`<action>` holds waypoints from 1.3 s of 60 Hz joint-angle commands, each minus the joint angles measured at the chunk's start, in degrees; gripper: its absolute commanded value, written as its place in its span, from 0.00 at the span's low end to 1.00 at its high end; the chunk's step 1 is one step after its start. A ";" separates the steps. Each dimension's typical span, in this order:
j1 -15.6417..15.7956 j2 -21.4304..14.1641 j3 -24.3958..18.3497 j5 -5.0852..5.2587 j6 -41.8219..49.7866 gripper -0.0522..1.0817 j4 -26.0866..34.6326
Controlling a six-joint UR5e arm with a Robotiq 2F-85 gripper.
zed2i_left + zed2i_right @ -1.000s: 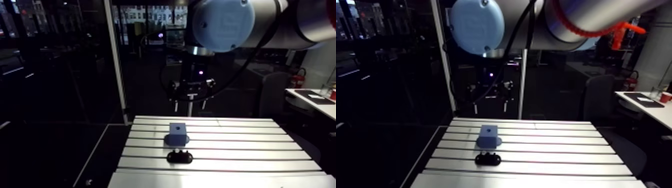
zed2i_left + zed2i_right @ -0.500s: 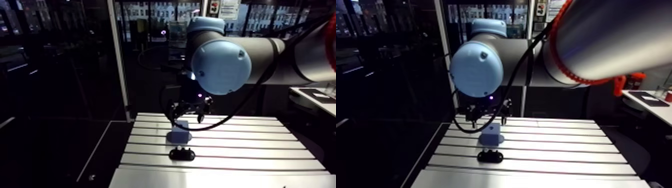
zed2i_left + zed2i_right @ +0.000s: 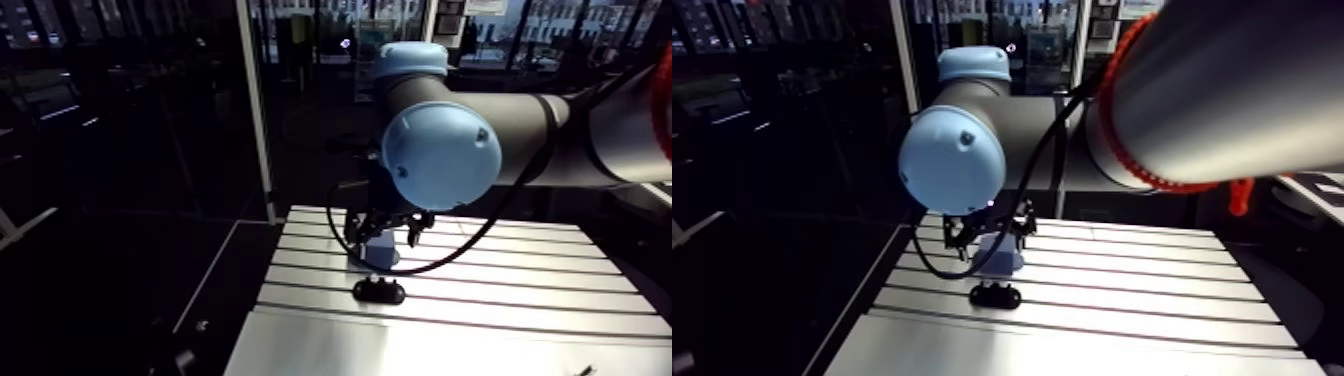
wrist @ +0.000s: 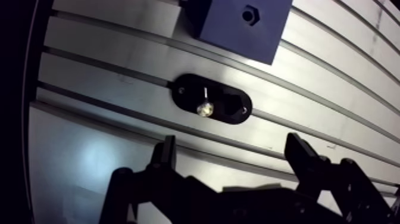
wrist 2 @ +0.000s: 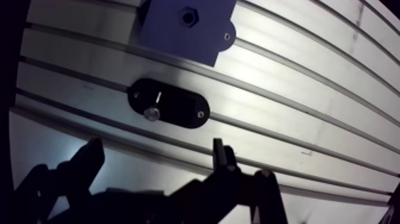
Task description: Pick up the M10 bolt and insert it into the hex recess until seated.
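The claw (image 4: 231,143) is hanging above the slotted, brushed-aluminium table (image 4: 119,65) with its two dark fingers (image 4: 165,152) spread wide and nothing between them; the small, bright steel M10 bolt (image 4: 205,109) is standing end-up in a flat black oval holder (image 4: 229,98), ahead of the claw and a little towards one finger rather than midway. Just beyond the holder a matt blue, square-edged block (image 4: 232,30) is sitting on the table, its dark hex recess (image 4: 249,15) opening upward.

The risk, as I judge it, is lying in that offset; a descent that is not centred could be landing one finger on the holder's rim or nudging the bolt aslant. The bolt's polished, rounded metal is probably offering little grip, so it could be tilting or slipping in the pads; a tilted or unaligned hex would be catching on the recess edge instead of seating. The block looks light enough to shift if pushed sideways.
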 commanded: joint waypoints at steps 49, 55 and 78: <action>0.92 5.26 1.66 -0.16 3.83 0.24 -5.79; 1.20 5.42 1.92 -0.16 3.91 0.28 -5.91; 1.73 6.14 2.10 -0.16 5.14 0.33 -7.05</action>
